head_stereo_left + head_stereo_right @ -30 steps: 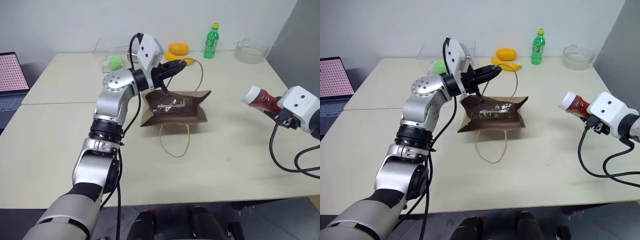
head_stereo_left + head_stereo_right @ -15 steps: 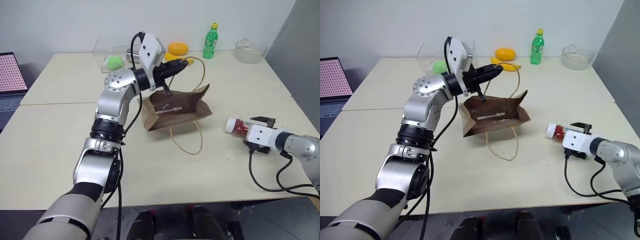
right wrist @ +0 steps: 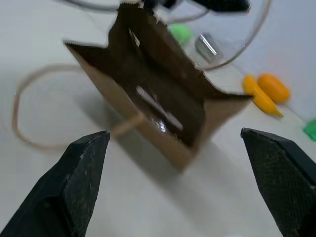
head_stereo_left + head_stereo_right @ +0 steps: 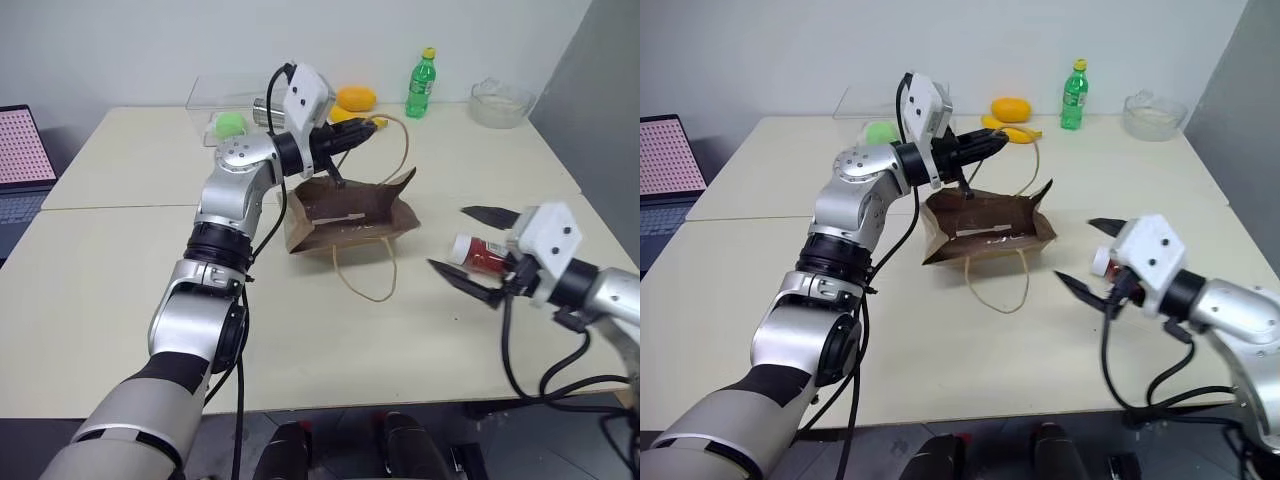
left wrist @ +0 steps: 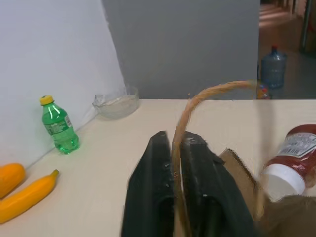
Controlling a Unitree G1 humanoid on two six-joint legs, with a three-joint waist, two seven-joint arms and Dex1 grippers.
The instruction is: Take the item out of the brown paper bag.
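Note:
The brown paper bag (image 4: pixel 350 215) stands on the table with its mouth facing up and one cord handle looped on the tabletop. My left gripper (image 4: pixel 362 128) hovers above the bag's far rim, shut on the bag's other cord handle (image 5: pixel 183 118), which runs up between its two fingers. The item, a red ketchup bottle (image 4: pixel 483 253) with a white cap, lies on its side on the table to the right of the bag. My right gripper (image 4: pixel 447 237) is wide open just in front of the bottle, apart from it and pointing at the bag's mouth (image 3: pixel 163 98).
Along the far edge stand a green bottle (image 4: pixel 421 82), an orange (image 4: pixel 357 97), a banana (image 5: pixel 24 197), a glass bowl (image 4: pixel 497 100) and a clear plastic box (image 4: pixel 222 95) with a green ball (image 4: pixel 231 123). A laptop (image 4: pixel 20 150) sits at the far left.
My right gripper brought the ketchup bottle down from the right, let it go on the table, opened wide and drew back toward the bag. The left gripper stayed at the handle.

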